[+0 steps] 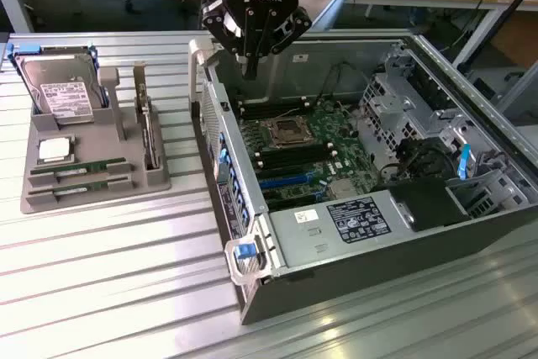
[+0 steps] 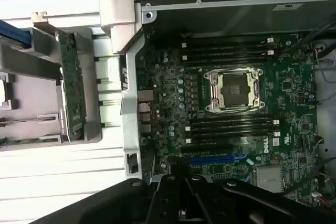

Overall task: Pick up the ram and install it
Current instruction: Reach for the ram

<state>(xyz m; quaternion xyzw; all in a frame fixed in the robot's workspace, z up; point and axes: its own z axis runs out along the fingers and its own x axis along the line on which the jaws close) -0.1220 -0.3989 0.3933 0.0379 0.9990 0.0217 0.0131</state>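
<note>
The arm above the gripper is cut off by the exterior view's upper edge. Its fingers are seen drawn together, with nothing gripped between them. The gripper is held over the far wall of the open computer case, at about 11 o'clock from the processor socket. The ram is found in the grey tray, at 9 o'clock from the case. 1 ram stick and a 2nd ram stick lie at the tray's 6 o'clock edge, their labels too small to be read. An expansion card is stood on edge at the tray's 3 o'clock side and is seen almost edge-on. In the wrist view its chip-covered face is shown, as are the dark memory slots beside the socket; the gripper is partly cut off there
</note>
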